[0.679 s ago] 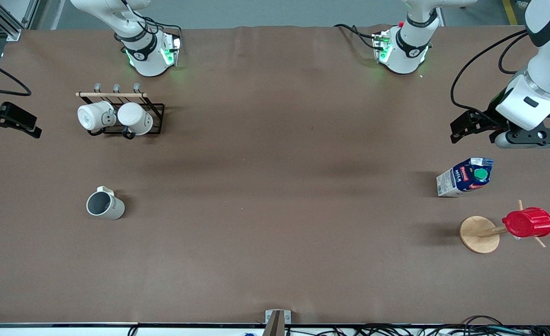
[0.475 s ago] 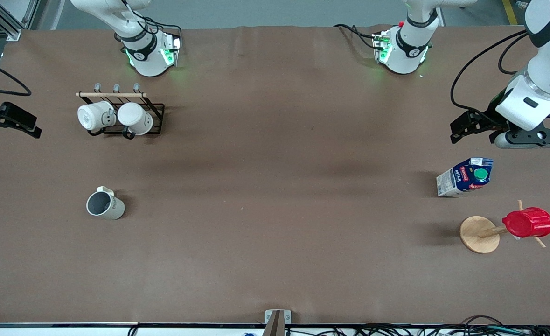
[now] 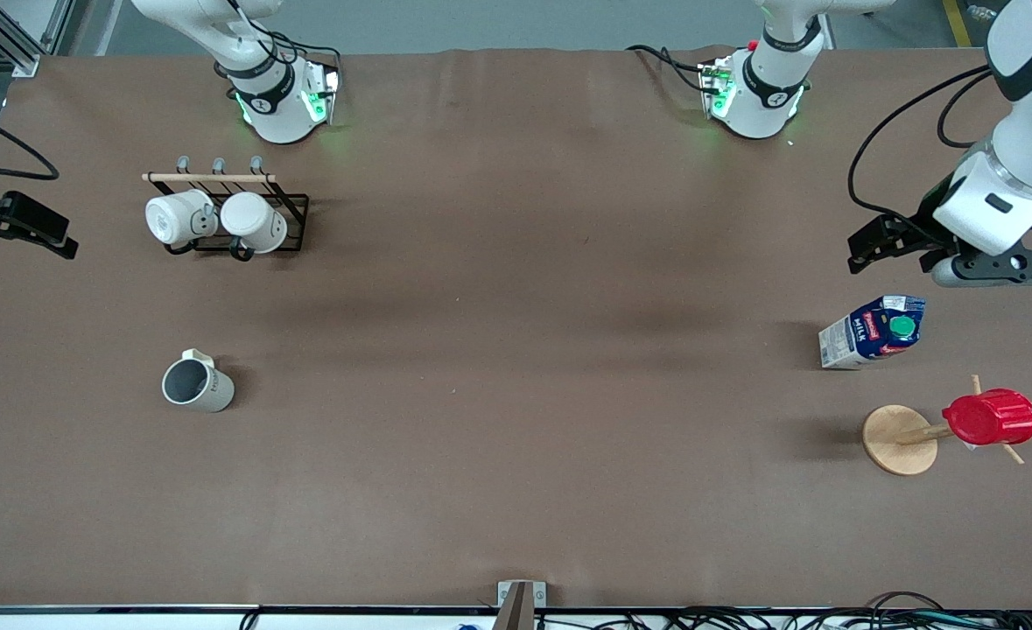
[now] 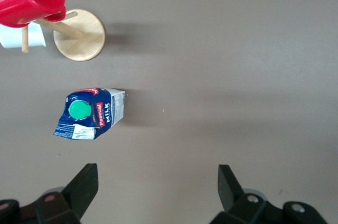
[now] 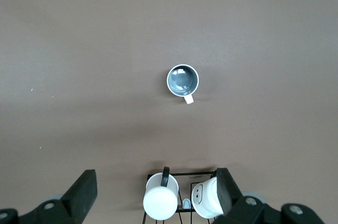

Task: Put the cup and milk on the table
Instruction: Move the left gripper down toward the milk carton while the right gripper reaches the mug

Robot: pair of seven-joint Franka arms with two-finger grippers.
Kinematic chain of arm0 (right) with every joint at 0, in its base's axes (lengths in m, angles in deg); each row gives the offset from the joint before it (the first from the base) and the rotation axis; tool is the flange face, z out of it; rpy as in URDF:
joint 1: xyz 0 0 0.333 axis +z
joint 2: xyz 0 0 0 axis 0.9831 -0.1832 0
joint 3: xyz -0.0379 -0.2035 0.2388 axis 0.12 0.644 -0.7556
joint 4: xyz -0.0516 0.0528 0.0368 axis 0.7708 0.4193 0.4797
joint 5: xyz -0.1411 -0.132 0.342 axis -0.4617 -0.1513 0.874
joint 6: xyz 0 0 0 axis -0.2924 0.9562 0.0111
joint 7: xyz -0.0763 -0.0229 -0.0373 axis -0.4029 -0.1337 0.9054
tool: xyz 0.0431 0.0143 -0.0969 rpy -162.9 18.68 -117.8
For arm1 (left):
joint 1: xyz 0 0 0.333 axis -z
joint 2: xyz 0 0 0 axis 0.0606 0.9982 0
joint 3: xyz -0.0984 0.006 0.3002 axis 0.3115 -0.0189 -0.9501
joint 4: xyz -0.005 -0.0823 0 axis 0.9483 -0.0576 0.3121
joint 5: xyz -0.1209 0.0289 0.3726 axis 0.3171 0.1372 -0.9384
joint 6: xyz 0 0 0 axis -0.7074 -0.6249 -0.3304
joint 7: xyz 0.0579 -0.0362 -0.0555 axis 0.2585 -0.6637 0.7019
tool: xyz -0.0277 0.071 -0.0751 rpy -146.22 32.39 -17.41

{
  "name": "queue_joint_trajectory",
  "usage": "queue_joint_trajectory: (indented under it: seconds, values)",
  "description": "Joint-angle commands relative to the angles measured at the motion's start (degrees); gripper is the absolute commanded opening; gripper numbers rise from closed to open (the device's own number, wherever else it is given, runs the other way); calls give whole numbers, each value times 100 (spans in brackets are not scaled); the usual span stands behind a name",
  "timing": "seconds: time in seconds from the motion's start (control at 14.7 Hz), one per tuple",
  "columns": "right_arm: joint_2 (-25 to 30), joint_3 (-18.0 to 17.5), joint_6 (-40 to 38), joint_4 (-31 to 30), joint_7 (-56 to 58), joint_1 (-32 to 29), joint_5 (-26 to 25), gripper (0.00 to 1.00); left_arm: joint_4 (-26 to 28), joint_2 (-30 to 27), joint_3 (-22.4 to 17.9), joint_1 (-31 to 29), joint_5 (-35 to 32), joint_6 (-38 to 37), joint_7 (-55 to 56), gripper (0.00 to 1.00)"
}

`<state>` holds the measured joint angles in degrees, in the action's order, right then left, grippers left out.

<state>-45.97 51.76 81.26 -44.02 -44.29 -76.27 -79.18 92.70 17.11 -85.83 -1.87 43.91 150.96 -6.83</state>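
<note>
A: I'm on the console. What do you read for the left gripper (image 4: 153,189)?

B: It hangs in the air over bare table (image 3: 516,420) at the left arm's end, close to the milk (image 3: 873,331) but not touching it. In the left wrist view the two fingers (image 4: 84,184) are spread wide with nothing between them, so I call it released.

A: And the milk itself?

B: I see it standing upright on the table, green cap on top, red MILK label showing on its side. The wooden peg stand (image 3: 901,439) sits nearer to the front camera than the carton, and a red ribbed cup (image 3: 990,417) hangs upside down on one of its pegs.

A: The right gripper (image 5: 153,192)?

B: Parked high at the right arm's end of the table; I'd say that arm waits. In the right wrist view its fingers (image 5: 84,187) are also wide apart and empty.

A: Where's the cup (image 3: 196,386)?

B: Upright on the table, grey inside facing up, well apart from both grippers. It sits nearer to the front camera than the black wire rack (image 3: 292,227), which holds two white mugs (image 3: 181,218).
</note>
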Motion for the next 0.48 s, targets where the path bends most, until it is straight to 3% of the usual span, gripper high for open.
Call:
queue_joint_trajectory:
  seconds: [0.0,0.14,0.41]
  values:
    - [30,-54,-22,-3,-41,-71,-49,100,-167,204,5,-169,12,-72,-26,100]
    - [-57,-54,127,6,-32,-89,-119,100,-201,361,5,-266,-14,-72,-88,100]
    - [-846,173,794,-72,387,-89,-111,100,-185,591,14,-485,-287,155,-106,100]
